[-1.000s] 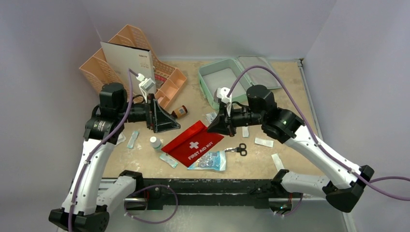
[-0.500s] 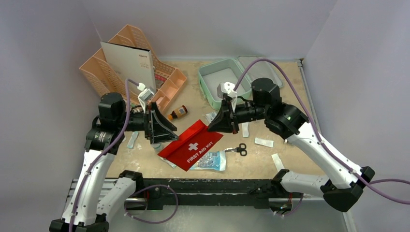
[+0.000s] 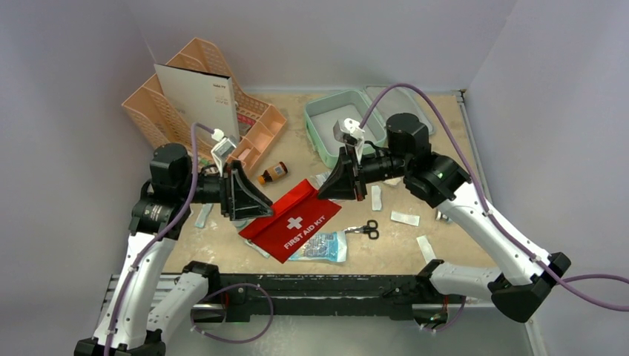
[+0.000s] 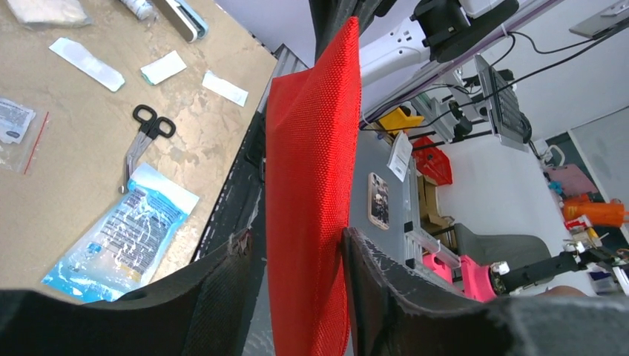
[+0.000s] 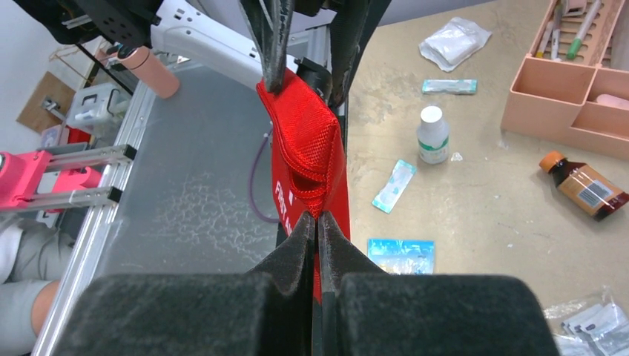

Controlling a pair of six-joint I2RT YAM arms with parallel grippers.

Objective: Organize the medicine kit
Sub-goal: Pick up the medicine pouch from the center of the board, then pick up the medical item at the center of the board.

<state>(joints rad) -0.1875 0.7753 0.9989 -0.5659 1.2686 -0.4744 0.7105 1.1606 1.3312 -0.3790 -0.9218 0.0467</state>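
The mint-green medicine kit [image 3: 315, 141] lies open at the back of the table, its tray showing nothing inside. A red pouch [image 3: 293, 219] printed "FIRST AID KIT" hangs tilted between both arms. My right gripper [image 3: 320, 196] is shut on the pouch's upper right edge, and the wrist view shows its jaws [image 5: 317, 216] pinching the red fabric [image 5: 308, 159]. My left gripper [image 3: 258, 211] straddles the pouch's left end. In its wrist view the pouch [image 4: 311, 185] stands between the jaws [image 4: 295, 239]: one finger touches it and a narrow gap shows at the other.
A peach desk organizer [image 3: 200, 96] with a white card stands at back left. An amber bottle [image 3: 274, 173], scissors [image 3: 366, 228], a blue packet [image 3: 319, 247] and small sachets [image 3: 405, 218] lie around the pouch. A white bottle [image 5: 432, 135] stands near the left arm.
My left gripper has moved across to the pouch's left end and its jaws have narrowed around it. My right gripper has drawn the pouch's corner slightly up and back.
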